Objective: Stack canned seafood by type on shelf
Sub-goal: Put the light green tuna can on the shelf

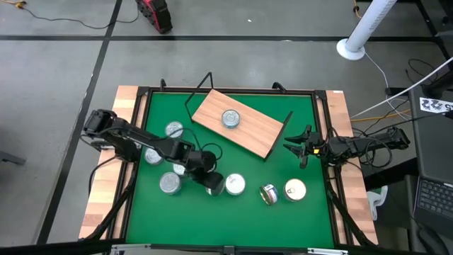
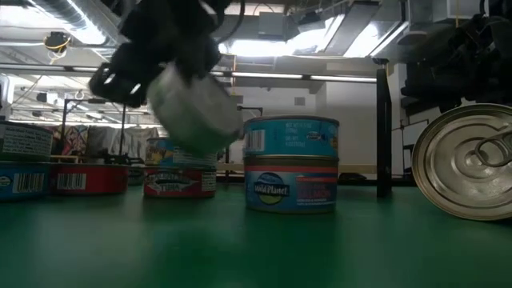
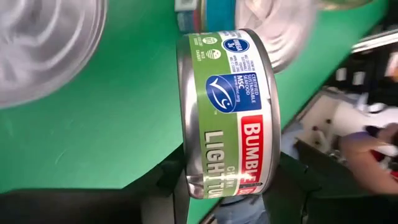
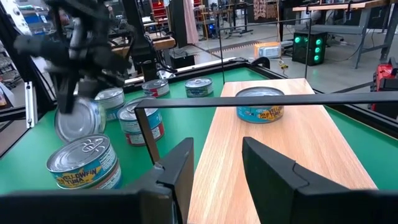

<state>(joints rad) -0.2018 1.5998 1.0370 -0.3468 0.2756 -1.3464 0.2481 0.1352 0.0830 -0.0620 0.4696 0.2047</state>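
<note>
My left gripper (image 1: 212,185) is over the near middle of the green mat, shut on a green-labelled tin (image 3: 230,106), which hangs tilted above the mat in the low view (image 2: 196,108). The wooden shelf (image 1: 244,127) stands slantwise at the mat's far side on black wire supports, with one teal-labelled tin (image 1: 231,118) resting flat on it. Several other tins stand on the mat left of the held one (image 1: 170,184). My right gripper (image 1: 299,149) is open at the shelf's right end, touching nothing; its wrist view looks along the board (image 4: 217,168). My left gripper pinches the green-labelled tin between its two fingers (image 3: 165,190), one on each flat face near the rim (image 3: 186,165). The label side wall faces the wrist camera. The tin is lifted clear of the mat and tilted, its silver face turned outward (image 2: 200,112).
A two-tin stack (image 2: 290,164) stands just right of the held tin. One tin lies on its side (image 1: 269,193) with another upright beside it (image 1: 295,189). Raised black edging (image 1: 322,113) frames the mat. A person's hand (image 3: 373,146) shows beyond the table.
</note>
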